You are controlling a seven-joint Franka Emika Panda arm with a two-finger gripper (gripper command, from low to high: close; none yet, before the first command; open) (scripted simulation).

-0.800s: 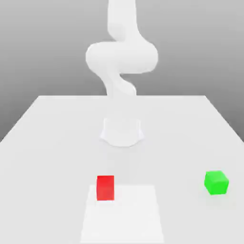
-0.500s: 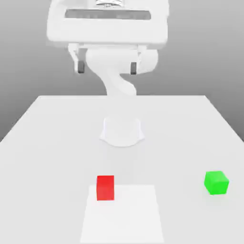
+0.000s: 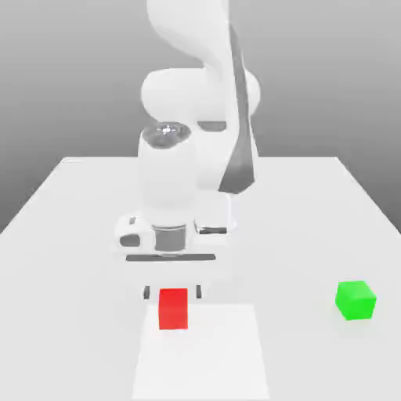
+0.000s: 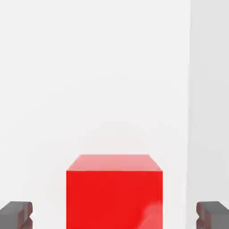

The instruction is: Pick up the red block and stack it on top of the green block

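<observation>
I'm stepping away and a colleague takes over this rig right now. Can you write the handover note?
Gripper: open, pointing down, low over the table, one finger on either side of the red block with gaps visible in the hand view; nothing held.
Red block: on the table, at the edge of the lighter square patch.
Green block: alone on the table, toward the exterior view's right.
Done: gripper lined up on the red block.
Left: close, lift, carry over and stack on the green block.
</observation>
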